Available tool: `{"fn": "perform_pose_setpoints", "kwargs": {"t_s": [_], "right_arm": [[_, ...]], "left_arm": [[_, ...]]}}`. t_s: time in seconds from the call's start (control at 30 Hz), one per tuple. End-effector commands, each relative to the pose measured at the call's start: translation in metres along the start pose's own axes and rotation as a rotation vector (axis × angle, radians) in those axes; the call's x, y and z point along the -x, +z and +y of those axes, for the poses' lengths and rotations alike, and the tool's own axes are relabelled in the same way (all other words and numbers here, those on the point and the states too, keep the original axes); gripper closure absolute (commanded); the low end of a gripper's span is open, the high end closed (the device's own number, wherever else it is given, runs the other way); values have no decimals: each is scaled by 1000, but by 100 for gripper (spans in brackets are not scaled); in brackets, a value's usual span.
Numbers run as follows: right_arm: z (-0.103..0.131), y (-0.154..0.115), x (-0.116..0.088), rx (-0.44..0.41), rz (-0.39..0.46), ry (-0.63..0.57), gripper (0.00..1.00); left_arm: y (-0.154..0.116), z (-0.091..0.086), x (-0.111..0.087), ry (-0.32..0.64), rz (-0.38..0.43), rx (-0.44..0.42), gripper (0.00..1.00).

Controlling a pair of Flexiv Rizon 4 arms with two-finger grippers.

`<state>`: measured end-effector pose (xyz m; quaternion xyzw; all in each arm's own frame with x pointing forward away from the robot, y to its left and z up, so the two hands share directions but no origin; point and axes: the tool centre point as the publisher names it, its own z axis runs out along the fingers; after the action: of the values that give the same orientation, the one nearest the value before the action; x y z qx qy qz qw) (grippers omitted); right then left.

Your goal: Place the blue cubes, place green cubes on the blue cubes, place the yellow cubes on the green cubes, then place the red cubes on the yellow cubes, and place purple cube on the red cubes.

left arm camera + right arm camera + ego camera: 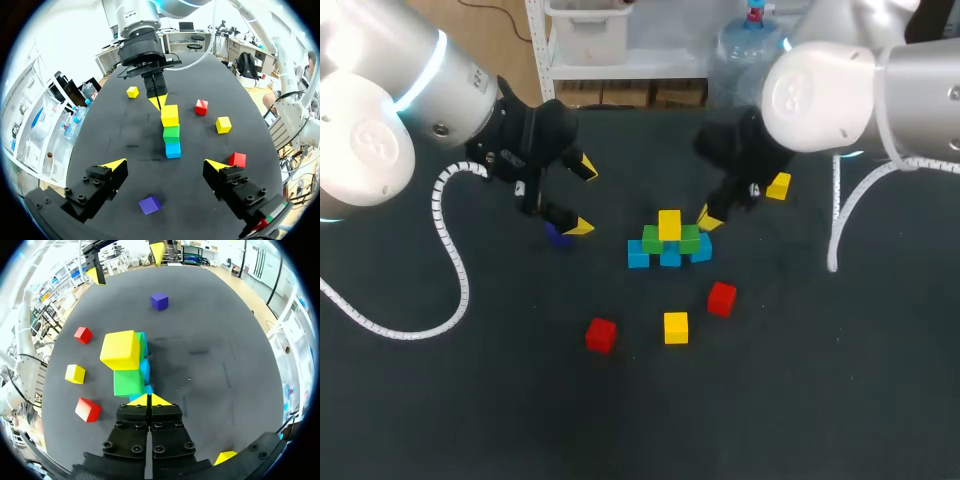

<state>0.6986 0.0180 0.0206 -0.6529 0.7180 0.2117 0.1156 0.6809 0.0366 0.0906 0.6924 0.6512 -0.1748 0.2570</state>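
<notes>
A pyramid stands mid-table: three blue cubes (670, 257) in a row, two green cubes (689, 238) on them, and one yellow cube (669, 224) on top. My right gripper (708, 218) is shut and empty, its tips low against the pyramid's right end; its wrist view shows the shut tips (149, 400) just by the green cube (128, 382). My left gripper (582, 197) hangs open to the left, above the purple cube (558, 236), which lies under and just behind its tips (165, 165) in its wrist view (150, 204).
Loose on the dark table in front of the pyramid are two red cubes (601, 334) (721, 298) and a yellow cube (676, 327). Another yellow cube (779, 186) lies at the back right, just right of my right gripper's fingers.
</notes>
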Motion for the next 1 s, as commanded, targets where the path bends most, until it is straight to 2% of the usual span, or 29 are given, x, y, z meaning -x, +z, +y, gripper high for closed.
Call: {"fn": "perform_pose_setpoints", "kwargs": {"t_s": [0.03,0.4,1.0], "right_arm": [[1,-6,-6,-18,6,16,100],[-5,-22,-11,-63,-1,27,100],[-35,-56,-45,-164,25,155,100]], "left_arm": [[0,0,-2,4,-6,1,0],[0,0,-2,4,-6,1,0],[0,0,-2,4,-6,1,0]]}}
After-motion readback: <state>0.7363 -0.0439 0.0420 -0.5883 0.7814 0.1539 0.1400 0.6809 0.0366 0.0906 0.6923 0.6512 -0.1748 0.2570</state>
